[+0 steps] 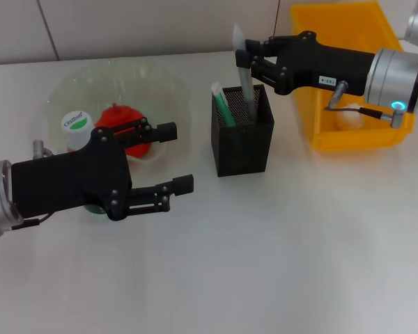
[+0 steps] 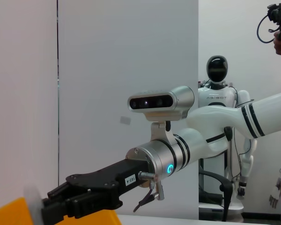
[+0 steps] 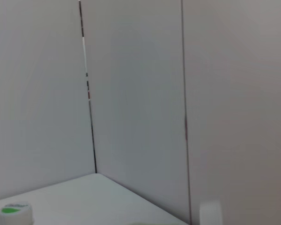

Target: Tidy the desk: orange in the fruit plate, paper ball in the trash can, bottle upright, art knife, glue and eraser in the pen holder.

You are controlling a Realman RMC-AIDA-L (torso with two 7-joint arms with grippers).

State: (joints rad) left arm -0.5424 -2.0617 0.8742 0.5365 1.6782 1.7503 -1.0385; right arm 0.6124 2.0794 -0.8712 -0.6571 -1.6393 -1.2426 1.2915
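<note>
Head view first. Most of the tidying looks done: the orange (image 1: 122,124) sits in the fruit plate (image 1: 63,94), a white lump that I take for the paper ball (image 1: 351,118) lies in the trash can (image 1: 332,21), and the bottle (image 1: 77,125) stands upright at the plate's near side with its white cap up, mostly hidden behind the left arm. The pen holder (image 1: 242,132) already has a green-and-white stick in it, probably the glue, though I can't be sure from here. I can't spot the eraser anywhere, so it may be in the holder or just hidden.

What's in hand now is the art knife (image 1: 243,69): the right gripper (image 1: 252,61) is clenched on the grey shaft just above the pen holder, the lower end already inside the mesh and the white tip poking up above the fingers. So I'd judge this as the last drop, jaws yet to let go.

The left gripper (image 1: 173,157) hovers over the desk (image 1: 279,250) in front of the plate, jaws spread wide and holding nothing.

Left wrist view: it looks across at the right arm, its gripper closed, above a yellow corner of the trash can.

Right wrist view: mostly wall, plus the bottle cap low in the corner.
</note>
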